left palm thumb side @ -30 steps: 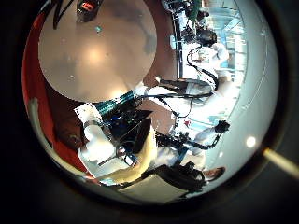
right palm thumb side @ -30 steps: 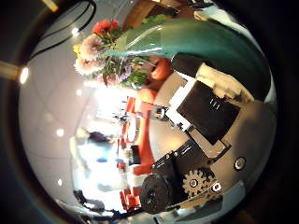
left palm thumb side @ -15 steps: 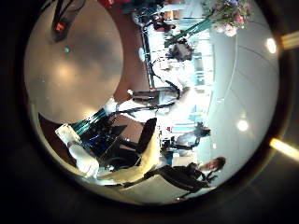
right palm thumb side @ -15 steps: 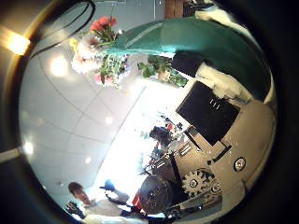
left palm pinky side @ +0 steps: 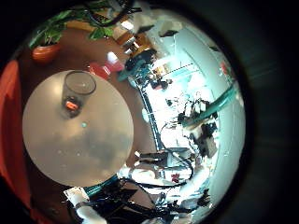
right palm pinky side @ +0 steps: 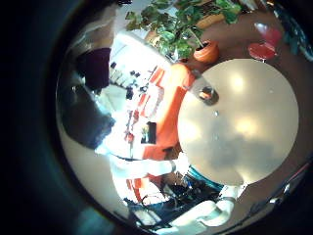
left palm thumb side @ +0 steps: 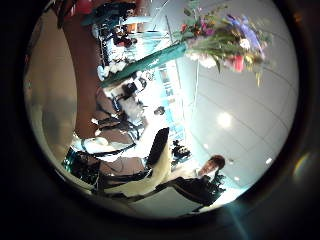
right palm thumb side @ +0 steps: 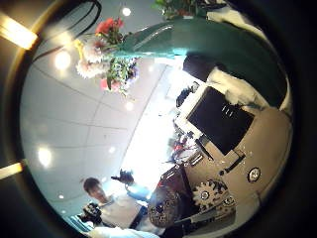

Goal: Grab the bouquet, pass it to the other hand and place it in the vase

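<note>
held in the right hand (right palm thumb side: 223, 119): a bouquet (right palm thumb side: 107, 52) of pink, red and white flowers, its teal wrapped stem (right palm thumb side: 213, 45) running along the right palm and pressed beside the black and white fingers (right palm thumb side: 223, 117), flower heads sticking out past the hand against the ceiling; curled round the stem as far as visible, so gripping the bouquet; seen again from the left thumb side palm view, the same bouquet (left palm thumb side: 228, 40) up in the air with its teal stem (left palm thumb side: 150, 62) slanting down toward a robot hand (left palm thumb side: 128, 90) among white arm parts; well apart from the left palm, not touching it; round pale table (left palm pinky side: 79, 140) below the left palm, with a clear glass vase (left palm pinky side: 77, 89) standing upright near the table's edge, something small and red showing inside it; same table (right palm pinky side: 240, 117) in the right little finger side palm view, with the vase (right palm pinky side: 205, 95) small and dark at the table's edge nearest the orange seats (right palm pinky side: 166, 103); bouquet clear of the table and away from the vase; potted green plant (right palm pinky side: 186, 29) in an orange pot on the floor beyond the table; left hand's own fingers only partly visible, at the bottom of the left thumb side palm view, open with nothing against them
</note>
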You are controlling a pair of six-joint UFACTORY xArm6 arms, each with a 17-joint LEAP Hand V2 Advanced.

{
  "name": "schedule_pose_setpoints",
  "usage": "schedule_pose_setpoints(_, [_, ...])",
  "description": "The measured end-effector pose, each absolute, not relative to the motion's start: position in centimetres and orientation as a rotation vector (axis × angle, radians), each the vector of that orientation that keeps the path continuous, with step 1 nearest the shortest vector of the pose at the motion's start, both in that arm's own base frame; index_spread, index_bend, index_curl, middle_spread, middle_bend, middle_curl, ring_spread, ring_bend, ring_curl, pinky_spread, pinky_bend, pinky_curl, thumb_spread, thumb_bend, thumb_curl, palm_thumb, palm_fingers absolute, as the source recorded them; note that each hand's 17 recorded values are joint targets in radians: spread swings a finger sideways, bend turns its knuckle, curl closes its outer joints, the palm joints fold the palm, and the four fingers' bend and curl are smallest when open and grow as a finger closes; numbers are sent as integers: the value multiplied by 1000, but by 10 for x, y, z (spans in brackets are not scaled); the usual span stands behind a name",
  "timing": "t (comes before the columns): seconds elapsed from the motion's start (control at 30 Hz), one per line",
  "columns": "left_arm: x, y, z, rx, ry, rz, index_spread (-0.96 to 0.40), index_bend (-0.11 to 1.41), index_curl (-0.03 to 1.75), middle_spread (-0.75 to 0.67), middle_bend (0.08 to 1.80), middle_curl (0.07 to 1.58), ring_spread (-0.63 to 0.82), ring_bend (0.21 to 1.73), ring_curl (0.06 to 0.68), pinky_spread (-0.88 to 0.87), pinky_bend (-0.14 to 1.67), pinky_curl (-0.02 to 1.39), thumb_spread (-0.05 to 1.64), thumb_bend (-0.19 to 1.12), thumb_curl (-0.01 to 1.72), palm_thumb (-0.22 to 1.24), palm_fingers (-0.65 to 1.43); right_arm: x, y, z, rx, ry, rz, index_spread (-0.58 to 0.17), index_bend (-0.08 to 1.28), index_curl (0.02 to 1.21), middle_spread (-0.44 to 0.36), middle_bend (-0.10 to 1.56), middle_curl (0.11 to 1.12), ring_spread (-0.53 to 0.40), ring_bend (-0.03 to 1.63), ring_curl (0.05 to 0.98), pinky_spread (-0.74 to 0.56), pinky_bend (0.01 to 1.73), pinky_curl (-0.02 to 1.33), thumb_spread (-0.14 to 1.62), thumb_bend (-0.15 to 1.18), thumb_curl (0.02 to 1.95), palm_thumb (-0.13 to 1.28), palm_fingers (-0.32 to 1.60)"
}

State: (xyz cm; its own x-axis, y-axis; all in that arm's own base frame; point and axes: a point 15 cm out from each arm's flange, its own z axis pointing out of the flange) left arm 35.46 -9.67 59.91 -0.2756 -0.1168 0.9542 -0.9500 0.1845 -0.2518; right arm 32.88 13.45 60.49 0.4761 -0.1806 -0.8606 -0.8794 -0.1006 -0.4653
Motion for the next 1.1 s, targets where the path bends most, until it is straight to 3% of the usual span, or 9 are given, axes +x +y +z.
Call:
schedule_pose_setpoints(0.47, [336,-132,611,869,-1559,1170,185,185,346,416,211,341,552,440,218,519,189,287,941,-28,330,241,168,319,187,569,-1660,877,892,-217,1209,884,-129,1398,792,-191,1447,760,-184,1188,1016,912,-4,1135,1132,1133])
schedule_pose_setpoints(0.87, [326,-164,613,777,-1560,1113,126,178,377,235,339,399,493,441,207,465,174,271,939,-28,340,305,335,319,204,542,-1747,902,908,-215,1216,876,-128,1403,784,-189,1447,760,-187,1176,1039,916,-4,1172,1126,1134])
schedule_pose_setpoints(0.97, [325,-167,615,768,-1560,1113,69,190,395,121,489,457,370,473,211,358,177,262,937,-28,341,317,481,323,200,533,-1770,940,888,-214,1218,873,-128,1403,782,-189,1446,760,-188,1176,1044,917,-4,1181,1124,1135])
schedule_pose_setpoints(1.03, [324,-171,618,757,-1554,1118,-1,179,402,8,606,491,166,578,223,169,306,287,945,-15,345,350,836,325,198,527,-1780,958,884,-214,1219,872,-128,1404,781,-189,1446,760,-189,1175,1047,918,-4,1186,1123,1135])
schedule_pose_setpoints(1.1, [325,-170,619,758,-1546,1123,-78,165,410,-109,689,531,-67,768,282,-7,489,341,970,32,367,476,1172,328,198,527,-1775,970,875,-214,1219,872,-129,1405,782,-189,1448,760,-190,1174,1051,919,-4,1190,1123,1130])
